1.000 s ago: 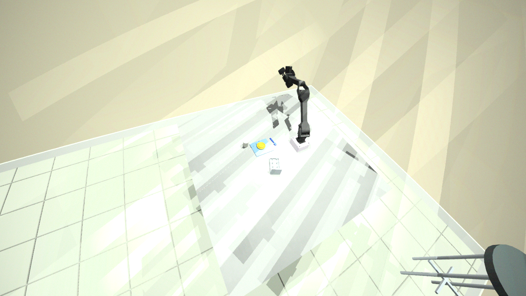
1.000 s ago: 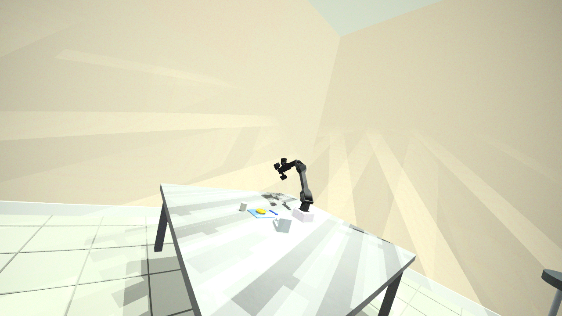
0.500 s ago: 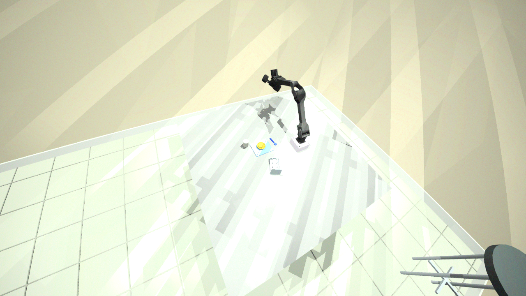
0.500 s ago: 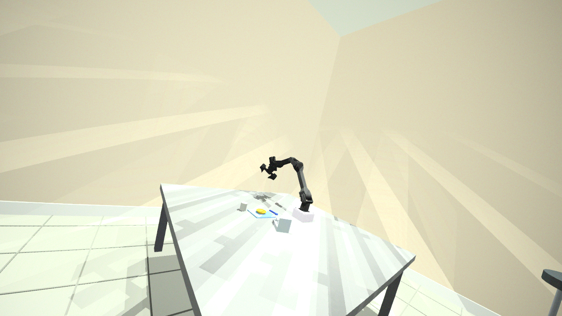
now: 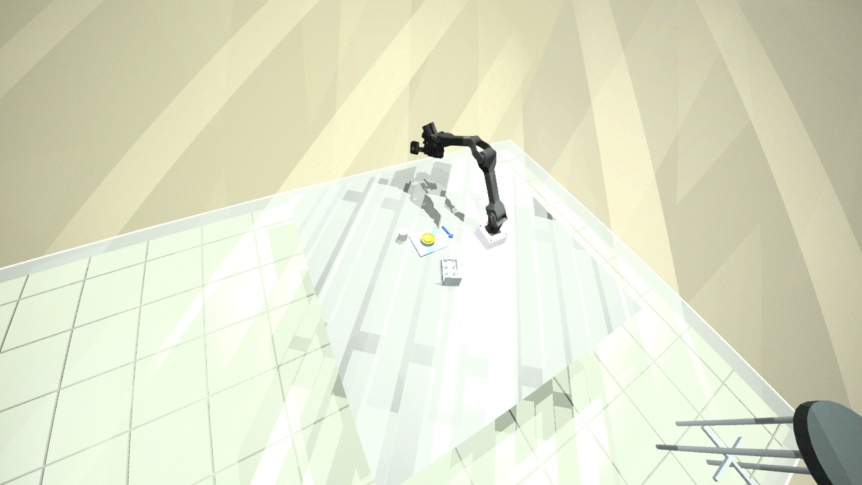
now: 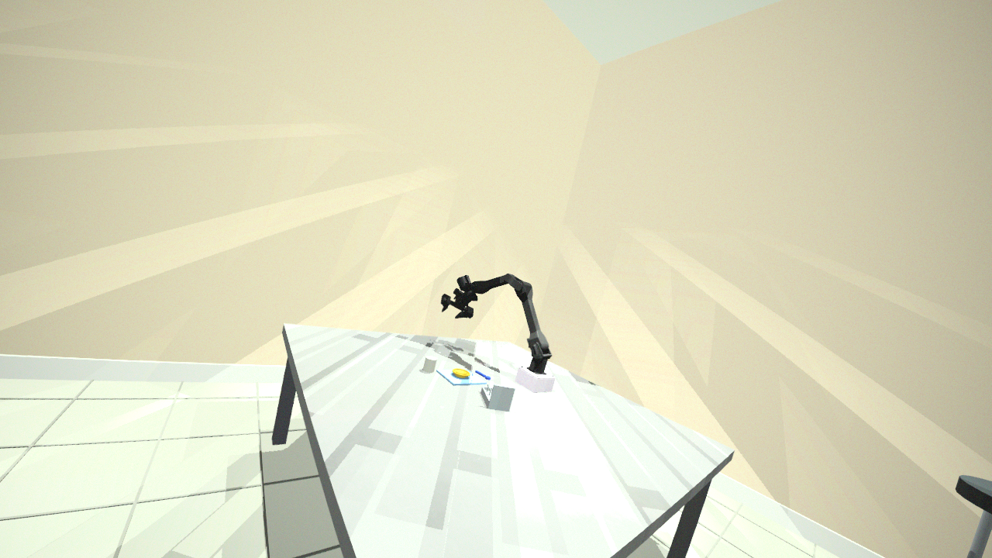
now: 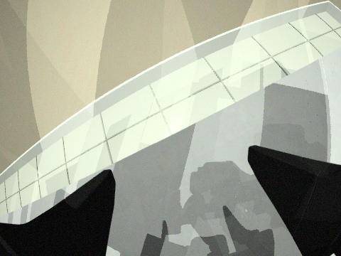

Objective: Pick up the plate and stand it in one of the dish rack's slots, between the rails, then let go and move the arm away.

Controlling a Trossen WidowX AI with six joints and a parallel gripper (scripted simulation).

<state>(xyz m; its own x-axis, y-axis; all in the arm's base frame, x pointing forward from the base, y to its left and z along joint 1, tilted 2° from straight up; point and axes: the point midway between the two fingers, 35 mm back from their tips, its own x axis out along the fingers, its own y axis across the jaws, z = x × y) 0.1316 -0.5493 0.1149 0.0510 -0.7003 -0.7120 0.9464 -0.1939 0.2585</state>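
The yellow plate [image 5: 427,239] [image 6: 460,373] lies flat on a thin light-blue-edged mat [image 5: 421,252] [image 6: 456,381]. The small grey dish rack [image 5: 451,281] [image 6: 502,397] stands on the table beside the mat, toward the top and exterior views; its slots look empty, though they are tiny in view. My gripper [image 5: 423,153] [image 6: 449,313] [image 7: 182,166] is open and empty, high above the table and well away from plate and rack. The wrist view shows both black fingers wide apart, with neither plate nor rack in sight.
A blue spoon [image 5: 447,231] [image 6: 483,375] lies between the mat and the arm's white base [image 5: 492,237] [image 6: 535,380]. A whitish cup [image 5: 402,236] [image 6: 429,365] stands on the mat's other side. A stool [image 5: 828,443] [image 6: 976,492] stands off the table at the right.
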